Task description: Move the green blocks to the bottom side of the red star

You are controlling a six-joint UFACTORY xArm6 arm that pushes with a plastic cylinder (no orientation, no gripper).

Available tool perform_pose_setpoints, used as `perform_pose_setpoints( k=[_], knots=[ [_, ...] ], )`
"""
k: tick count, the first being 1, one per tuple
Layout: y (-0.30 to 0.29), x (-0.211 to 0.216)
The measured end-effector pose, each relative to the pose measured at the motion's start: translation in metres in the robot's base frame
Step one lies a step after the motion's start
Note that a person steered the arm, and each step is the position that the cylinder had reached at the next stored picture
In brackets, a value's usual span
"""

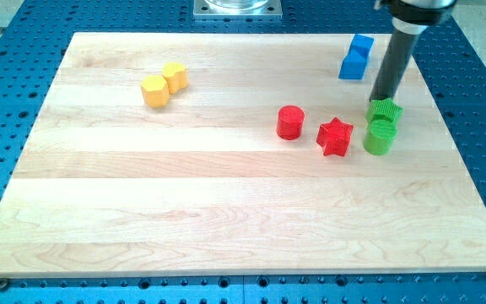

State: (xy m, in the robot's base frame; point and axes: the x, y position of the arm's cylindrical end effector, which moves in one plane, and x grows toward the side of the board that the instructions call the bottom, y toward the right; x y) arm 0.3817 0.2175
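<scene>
The red star (335, 136) lies right of the board's middle. Two green blocks sit just to its right, touching each other: a green star-like block (386, 111) above and a green cylinder (380, 137) below it. The cylinder is level with the red star, a small gap apart. My tip (382, 100) is at the top edge of the upper green block, touching or nearly touching it. The rod rises to the view's top.
A red cylinder (290, 122) stands left of the red star. A blue block (357, 57) lies near the top right, left of the rod. Two yellow blocks (164, 84) touch each other at the upper left. The wooden board (226, 211) lies on a blue perforated table.
</scene>
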Motion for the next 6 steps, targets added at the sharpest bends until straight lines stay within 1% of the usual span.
perform_pose_setpoints(
  k=[1, 2, 3, 4, 5, 6],
  knots=[
    [-0.018, 0.079],
    [-0.050, 0.129],
    [-0.033, 0.094],
    [0.033, 0.093],
    [0.058, 0.129],
    [0.000, 0.166]
  ],
)
